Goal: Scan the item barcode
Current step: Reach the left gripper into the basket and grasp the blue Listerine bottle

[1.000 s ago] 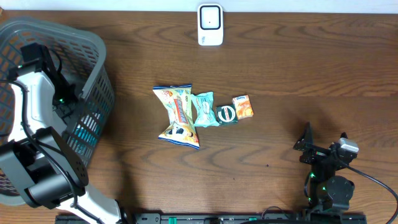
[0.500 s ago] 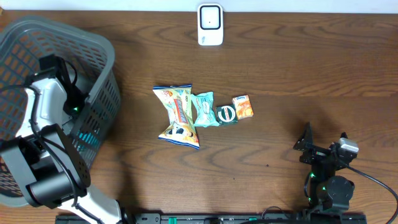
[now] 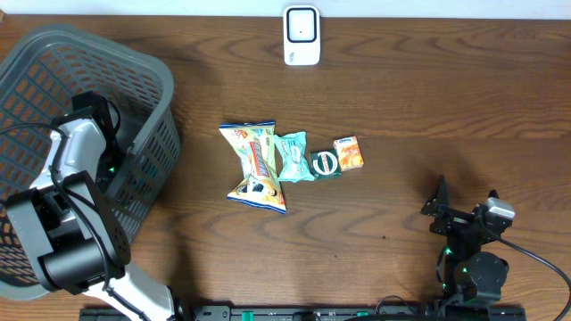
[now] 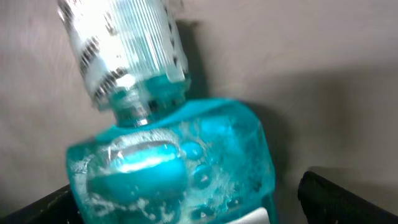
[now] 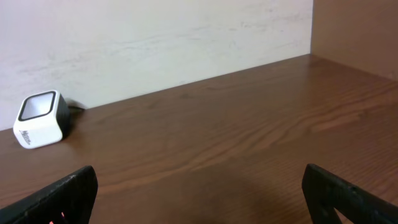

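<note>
The left gripper point(image 4: 193, 208) is lowered into the grey basket point(image 3: 153, 82) with its jaws spread wide. A bottle point(image 4: 180, 162) of blue liquid with a ribbed clear cap point(image 4: 124, 50) is framed between them. Only a blank label edge is seen. The right gripper point(image 5: 199, 202) is held open above the table point(image 3: 428, 98). Lettering on the white scanner point(image 3: 302, 36) cannot be read, nor can the brands on the packets point(image 3: 254, 165) at mid-table.

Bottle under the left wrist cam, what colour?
Bottle: turquoise liquid, clear ribbed cap; best in left wrist view.

L arm point(image 3: 70, 159) white/black, R arm point(image 3: 470, 260) black w/ green LEDs, cable.
</note>
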Controlling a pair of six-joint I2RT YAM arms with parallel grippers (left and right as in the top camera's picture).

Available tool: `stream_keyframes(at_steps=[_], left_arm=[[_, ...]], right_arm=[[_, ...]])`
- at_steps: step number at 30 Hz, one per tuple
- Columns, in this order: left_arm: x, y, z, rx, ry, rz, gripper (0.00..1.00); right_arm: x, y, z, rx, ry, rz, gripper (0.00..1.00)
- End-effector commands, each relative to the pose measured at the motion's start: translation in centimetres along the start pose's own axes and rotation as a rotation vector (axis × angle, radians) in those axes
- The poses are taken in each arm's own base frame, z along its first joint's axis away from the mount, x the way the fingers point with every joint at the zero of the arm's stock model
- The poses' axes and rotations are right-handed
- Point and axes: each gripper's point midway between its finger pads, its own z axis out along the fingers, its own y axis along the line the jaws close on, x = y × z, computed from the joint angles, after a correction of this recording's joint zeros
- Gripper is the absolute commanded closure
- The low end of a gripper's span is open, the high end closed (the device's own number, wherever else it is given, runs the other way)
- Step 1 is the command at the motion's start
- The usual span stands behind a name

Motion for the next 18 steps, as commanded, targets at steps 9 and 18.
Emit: stream_keyframes(at_steps=[9, 18], left_arm=[[-1.0, 0.08, 0.42, -0.011, -0.066, 0.228, 0.12], [-0.19, 1.04, 1.04, -0.037, -0.018, 0.247, 0.04]], right_arm=[[0.05, 0.1, -0.03, -0.003, 0.0, 0.004, 0.01], [0.06, 0.1, -0.03, -0.003, 0.001, 0.004, 0.01]])
